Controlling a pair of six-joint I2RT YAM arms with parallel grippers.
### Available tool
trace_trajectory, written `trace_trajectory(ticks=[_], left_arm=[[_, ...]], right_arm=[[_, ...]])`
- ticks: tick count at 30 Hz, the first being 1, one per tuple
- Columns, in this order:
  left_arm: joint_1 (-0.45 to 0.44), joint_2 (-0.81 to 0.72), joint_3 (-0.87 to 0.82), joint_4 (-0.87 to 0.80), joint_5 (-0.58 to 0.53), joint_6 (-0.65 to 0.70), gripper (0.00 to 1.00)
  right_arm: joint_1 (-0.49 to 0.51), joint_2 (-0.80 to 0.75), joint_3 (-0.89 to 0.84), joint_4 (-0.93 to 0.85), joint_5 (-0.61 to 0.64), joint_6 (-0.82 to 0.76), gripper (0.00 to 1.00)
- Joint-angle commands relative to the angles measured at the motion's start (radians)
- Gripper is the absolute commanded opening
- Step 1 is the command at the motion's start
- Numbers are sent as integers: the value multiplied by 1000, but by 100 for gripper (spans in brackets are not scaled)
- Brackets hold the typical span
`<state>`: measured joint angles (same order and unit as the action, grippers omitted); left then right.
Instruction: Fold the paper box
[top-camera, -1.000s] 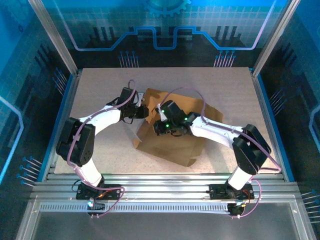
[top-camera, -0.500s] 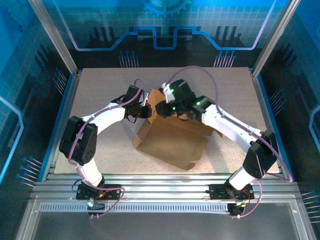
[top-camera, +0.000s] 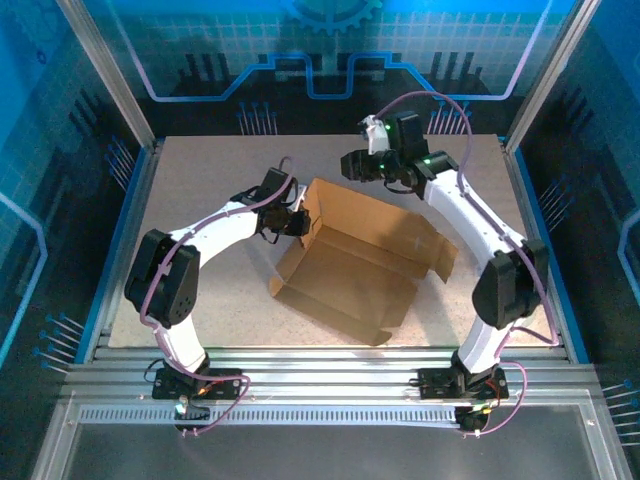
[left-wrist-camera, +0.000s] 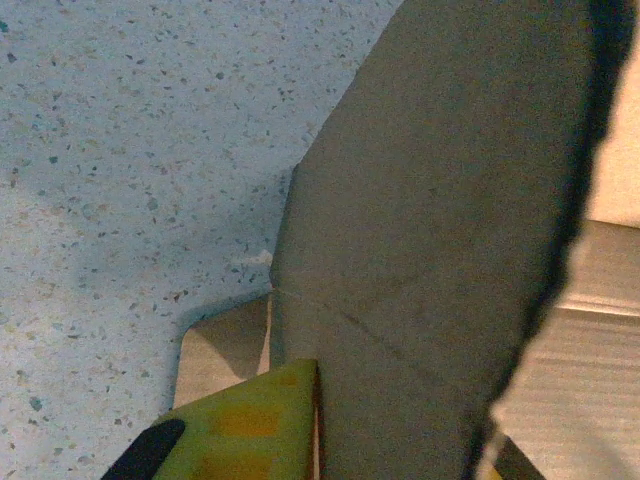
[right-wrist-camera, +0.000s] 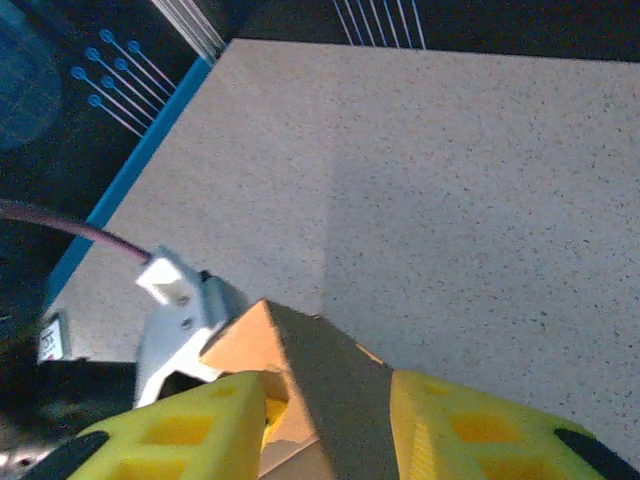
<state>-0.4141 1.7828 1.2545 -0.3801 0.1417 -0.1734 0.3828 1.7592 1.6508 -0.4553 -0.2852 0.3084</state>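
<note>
My left jaws are clamped on the raised left wall of the box (top-camera: 350, 262). My right jaws hang parted in the air by its far corner, gripping nothing. The box lies open in the middle of the bench (top-camera: 200, 170), between my arms.

Right gripper (top-camera: 352, 165): swung off the middle of the paper box (top-camera: 345, 275), past its far edge and up toward the back of the table (top-camera: 200, 170) — now apart from the cardboard in the top view. Jaws parted from closed; in the right wrist view, yellow fingers (right-wrist-camera: 190, 430) spread, with a cardboard corner seen between them. Right arm stretched out long rather than folded low over the box. Box interior and far panel uncovered — earlier half hidden under that arm. Left gripper (top-camera: 292, 222): shifted slightly rightward, elbow drawn in a little.
</note>
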Motion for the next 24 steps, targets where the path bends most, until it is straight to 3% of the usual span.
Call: trace_trajectory(ticks=[1, 11, 24], left_arm=[[-15, 23, 37, -43, 0, 33, 13], [-38, 35, 65, -63, -14, 52, 13], [-46, 31, 101, -89, -1, 49, 15]], right_arm=[[-8, 71, 51, -4, -64, -28, 40], [-13, 202, 98, 11, -185, -53, 44], [4, 191, -3, 57, -211, -64, 47]])
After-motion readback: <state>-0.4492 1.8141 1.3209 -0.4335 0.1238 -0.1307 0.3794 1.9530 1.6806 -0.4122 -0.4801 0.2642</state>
